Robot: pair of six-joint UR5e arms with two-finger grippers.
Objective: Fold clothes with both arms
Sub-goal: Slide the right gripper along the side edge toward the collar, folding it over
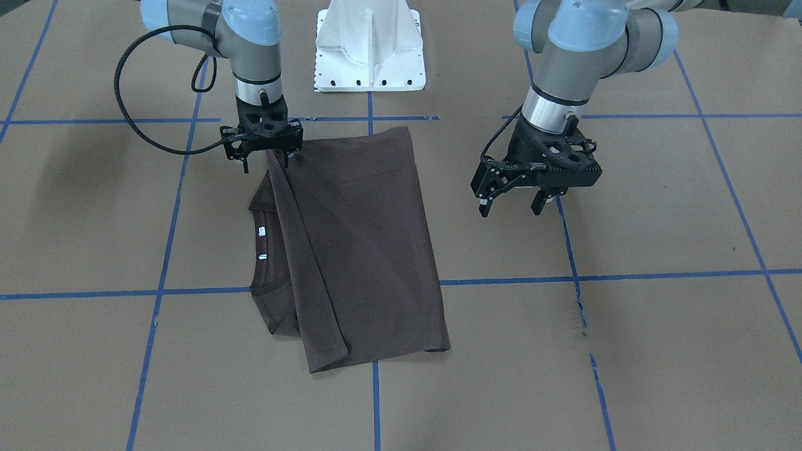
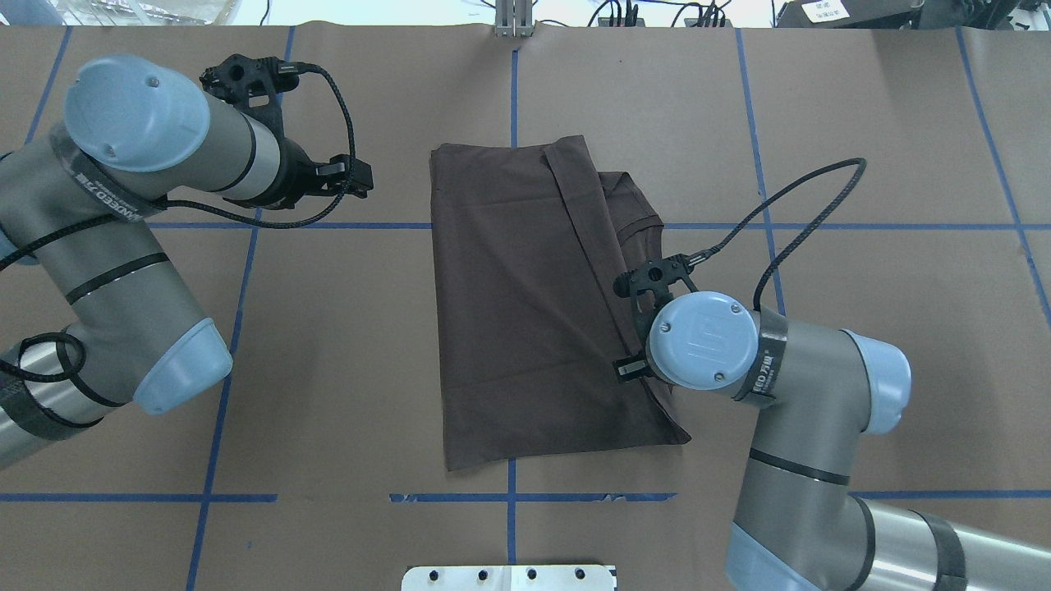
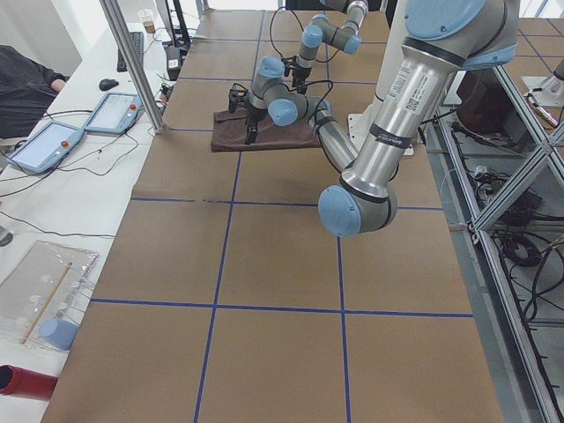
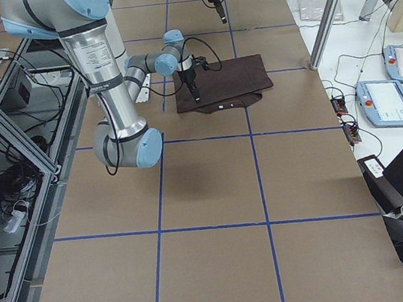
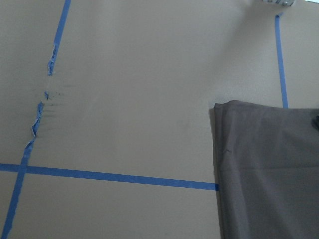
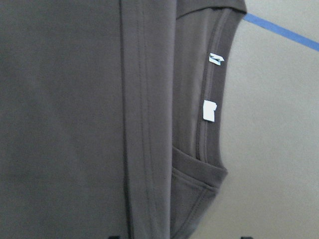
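Closing the right hand (image 1: 265, 164), open and empty over the collar-side edge of the folded T-shirt (image 1: 363, 250) on the surface (image 1: 658, 326), should, I think, catch every layer; the left hand (image 1: 510, 210), open and empty, hangs apart.

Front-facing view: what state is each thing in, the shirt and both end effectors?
T-shirt: folded over, lying flat on the table, collar and white neck tags exposed.
right end effector: open, pointing down at the shirt's corner on the collar side, gripping nothing.
left end effector: open, empty, over bare table beside the shirt.
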